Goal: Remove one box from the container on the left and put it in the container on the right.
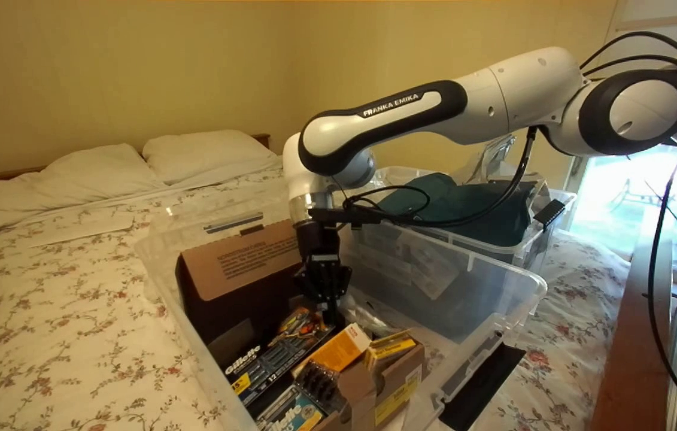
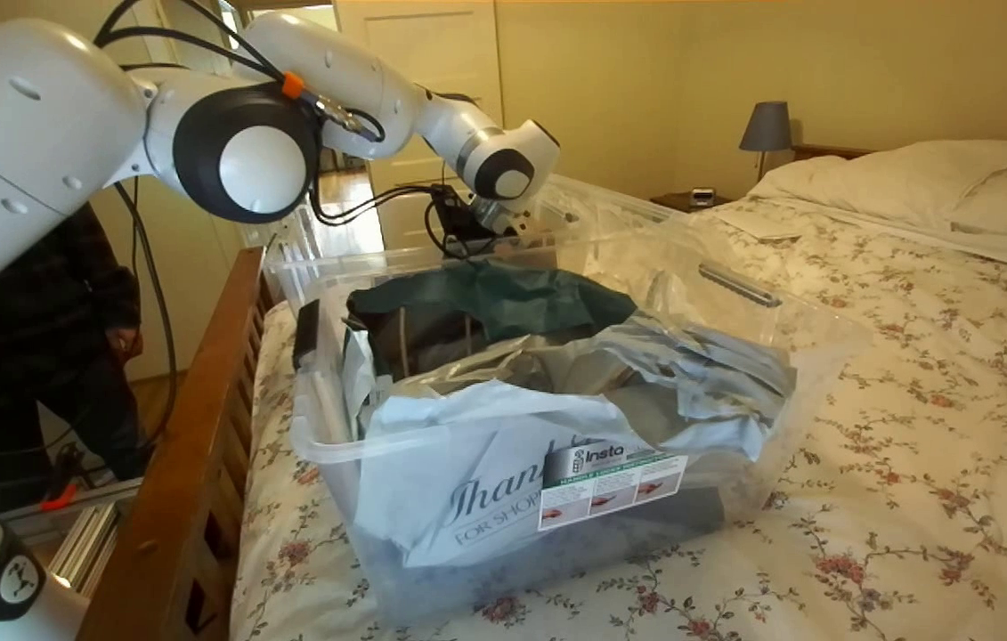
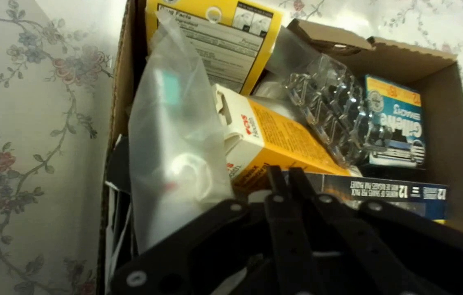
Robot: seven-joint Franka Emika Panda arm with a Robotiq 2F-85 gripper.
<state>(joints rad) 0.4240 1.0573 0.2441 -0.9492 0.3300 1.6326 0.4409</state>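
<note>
Flowered bedding (image 1: 63,299) carries the left tub (image 1: 479,299); its cardboard box (image 3: 444,131) holds a white-and-orange carton (image 3: 290,137), likely the pick: light, smooth, easily dented, best pinched gently across its sides. The claw (image 3: 286,173) hangs narrow; whether it grips anything I can't tell. A printed white bag (image 2: 485,414) crowds the right tub (image 2: 432,583).

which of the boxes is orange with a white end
The CVS Health box, beside the clear plastic tray; the Mach3 box is mainly blue, the long Gillette box black, the Drug Facts box yellow.
</note>
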